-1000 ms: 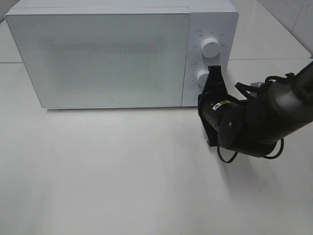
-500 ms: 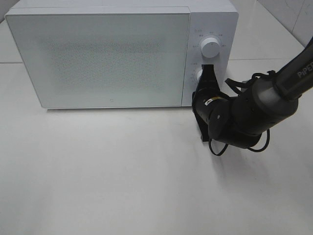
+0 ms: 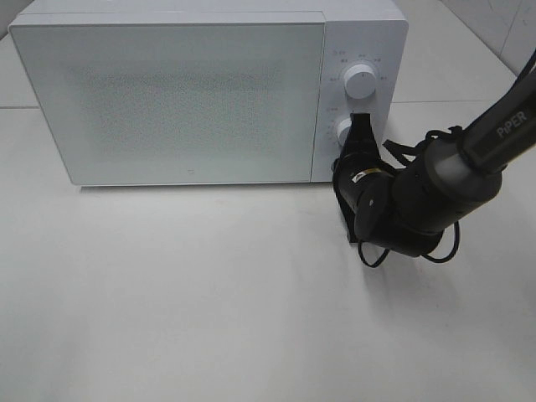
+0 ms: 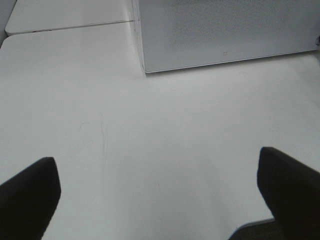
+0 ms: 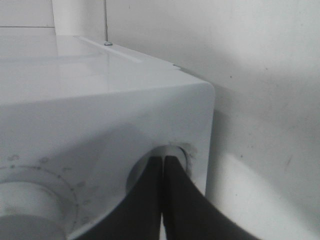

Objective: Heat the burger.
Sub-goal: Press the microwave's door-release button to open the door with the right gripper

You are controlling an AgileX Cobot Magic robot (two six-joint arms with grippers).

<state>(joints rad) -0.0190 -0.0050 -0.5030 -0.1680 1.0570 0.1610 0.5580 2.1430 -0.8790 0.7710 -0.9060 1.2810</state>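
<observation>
Right gripper (image 5: 163, 162): 2 fingers pressed together into 1 blunt tip, pinching nothing. The tip sits in the round button (image 5: 176, 154) at the foot of the control panel of the microwave (image 3: 193, 92). Contact looks made, but you cannot read the depth of the press from these views. The lower knob (image 3: 343, 128) is just beside the tip. The panel's outer corner is close on the tip's other side, and the table (image 3: 209, 293) is near under the wrist.

Left gripper (image 4: 159, 175): jaws spread wide, holding nothing, hanging over the table with the microwave's corner ahead of it.

Burger: not in any of the 3 views. The door (image 3: 167, 96) is closed and its mesh hides whatever is behind it, so you cannot tell whether the burger is inside.

Step in hand, as judged: pushing that button, probably the door release.
- Drive straight along the finger axis, square to the panel.
- Hold the tip centred, because a drift sideways could slip it off the corner or nudge the knob.
- Press slowly, since the oven may slide back on the smooth table.
- Plan the retreat away from the door's free edge, which is next to the tip.
</observation>
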